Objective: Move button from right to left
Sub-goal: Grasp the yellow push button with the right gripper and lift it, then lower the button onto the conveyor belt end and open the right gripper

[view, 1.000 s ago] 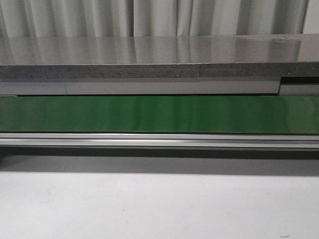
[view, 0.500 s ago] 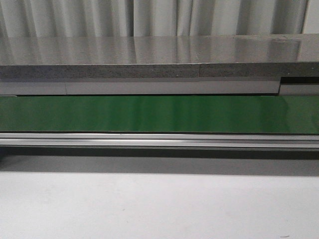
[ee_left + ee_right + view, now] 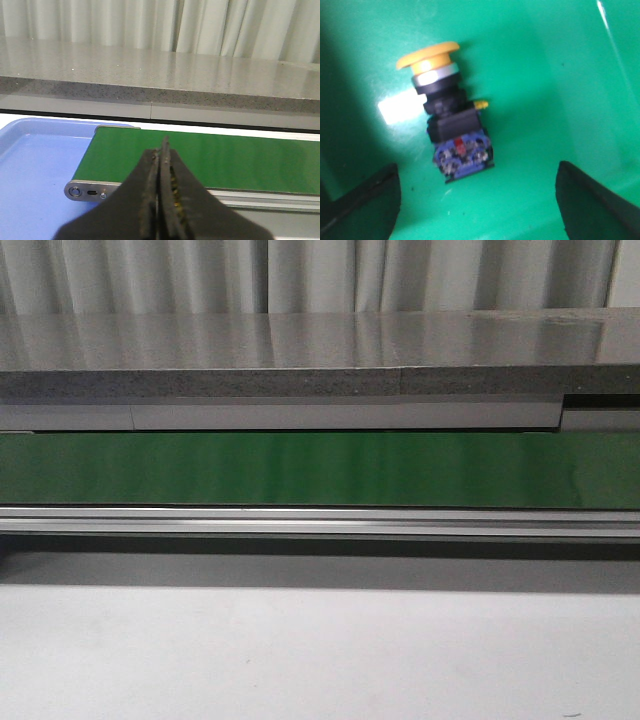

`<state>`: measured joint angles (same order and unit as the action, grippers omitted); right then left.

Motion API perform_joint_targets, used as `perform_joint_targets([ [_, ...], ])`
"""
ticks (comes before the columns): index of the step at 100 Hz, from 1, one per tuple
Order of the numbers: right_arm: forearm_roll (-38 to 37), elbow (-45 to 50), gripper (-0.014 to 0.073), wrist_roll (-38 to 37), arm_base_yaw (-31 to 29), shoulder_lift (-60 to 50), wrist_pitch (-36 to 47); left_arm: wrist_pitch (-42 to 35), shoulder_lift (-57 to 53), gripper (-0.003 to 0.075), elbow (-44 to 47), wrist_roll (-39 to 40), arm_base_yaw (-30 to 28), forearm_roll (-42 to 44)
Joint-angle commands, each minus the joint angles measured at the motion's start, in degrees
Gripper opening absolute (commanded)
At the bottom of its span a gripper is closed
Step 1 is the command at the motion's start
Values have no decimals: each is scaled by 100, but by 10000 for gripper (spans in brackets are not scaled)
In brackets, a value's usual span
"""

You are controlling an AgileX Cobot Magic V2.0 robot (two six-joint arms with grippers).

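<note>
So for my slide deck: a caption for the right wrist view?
Open right gripper above a yellow-capped, black-bodied push-button lying on its side on a green surface.

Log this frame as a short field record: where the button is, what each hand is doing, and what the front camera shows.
button: yellow mushroom-capped push-button with black body, lying on its side on a green surface, ungrasped
right hand: open, fingers either side of the button, not touching it
left hand: shut, empty, over the green belt near its end roller, beside a blue tray
front view: belt bare, no arms or button visible
</note>
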<state>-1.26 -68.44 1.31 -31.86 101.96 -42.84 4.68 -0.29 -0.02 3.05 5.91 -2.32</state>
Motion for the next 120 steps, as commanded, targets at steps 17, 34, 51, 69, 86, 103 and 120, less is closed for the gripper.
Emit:
perform_joint_targets([
  [17,62,-532,623,9,-22,377,46,-468,-158,-20,250,4,7,-8],
  [34,238,-716,538,68,-22,590,35,-468,-158,-20,250,4,7,-8],
  [51,291,-759,248,68,-22,656,35,-468,-158,-20,250,4,7,-8],
  [69,298,-799,141,68,-22,642,24,-468,-158,-20,250,4,7,-8],
  [86,405,-948,142,68,64,306,-173,-468,-158,-20,250,4,7,-8],
  [103,506,-948,142,68,313,-378,-328,-468,-158,-20,250,4,7,-8],
  [120,496,-948,142,68,884,-894,-709,-468,-158,-20,250,4,7,-8],
])
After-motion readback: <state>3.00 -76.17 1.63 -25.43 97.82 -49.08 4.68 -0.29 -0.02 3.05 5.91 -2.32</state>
